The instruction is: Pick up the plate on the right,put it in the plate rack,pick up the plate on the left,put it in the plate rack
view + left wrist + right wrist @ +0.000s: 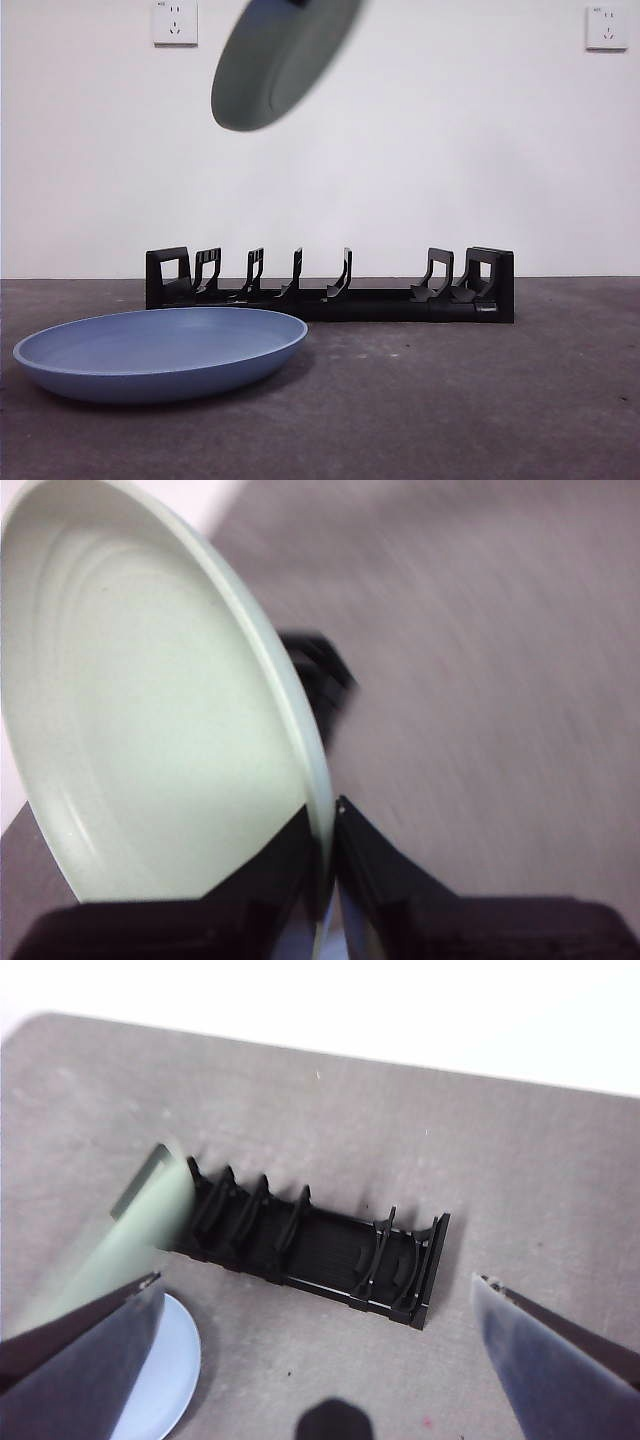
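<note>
a bare test room or lab: a plain white wall [420, 150] with two power sockets, one at upper left [174, 21] and one at upper right [606, 27], rises behind a dark grey tabletop [450, 400] holding only a black plate rack [330, 285] and a blue plate [160, 352].

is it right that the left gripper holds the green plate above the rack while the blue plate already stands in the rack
Not quite. The left gripper does hold the green plate above the plate rack, but the blue plate lies flat on the table in front of the rack, not in it. The front view shows this.
</note>
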Action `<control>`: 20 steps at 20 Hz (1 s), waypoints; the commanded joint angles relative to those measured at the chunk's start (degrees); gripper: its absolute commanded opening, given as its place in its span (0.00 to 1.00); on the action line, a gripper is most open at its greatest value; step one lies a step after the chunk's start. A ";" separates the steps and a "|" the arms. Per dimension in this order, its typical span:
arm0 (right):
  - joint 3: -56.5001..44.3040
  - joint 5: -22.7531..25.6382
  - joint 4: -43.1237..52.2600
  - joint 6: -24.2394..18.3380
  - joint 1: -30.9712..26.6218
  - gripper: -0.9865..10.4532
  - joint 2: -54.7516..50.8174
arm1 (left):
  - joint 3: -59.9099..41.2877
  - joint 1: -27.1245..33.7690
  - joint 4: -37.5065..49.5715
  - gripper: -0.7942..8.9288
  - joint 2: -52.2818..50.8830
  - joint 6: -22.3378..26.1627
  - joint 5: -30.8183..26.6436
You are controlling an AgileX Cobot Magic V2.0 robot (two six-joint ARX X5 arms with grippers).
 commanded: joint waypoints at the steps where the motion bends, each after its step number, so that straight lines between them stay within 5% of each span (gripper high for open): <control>1: -0.15 -0.09 -1.22 0.04 0.07 0.58 0.22 | 0.20 7.91 6.82 0.07 -0.39 -15.74 11.85; 4: -0.50 -2.80 -4.52 -0.22 0.13 0.58 0.35 | 0.20 16.79 13.51 0.07 1.40 -25.29 21.75; 9: -2.21 -7.61 -4.48 -0.04 0.13 0.58 0.37 | 0.20 23.19 18.64 0.07 5.68 -31.74 27.39; 20: -7.67 -7.76 -4.52 -0.07 0.13 0.58 0.37 | 0.20 27.34 26.10 0.07 19.50 -32.48 27.47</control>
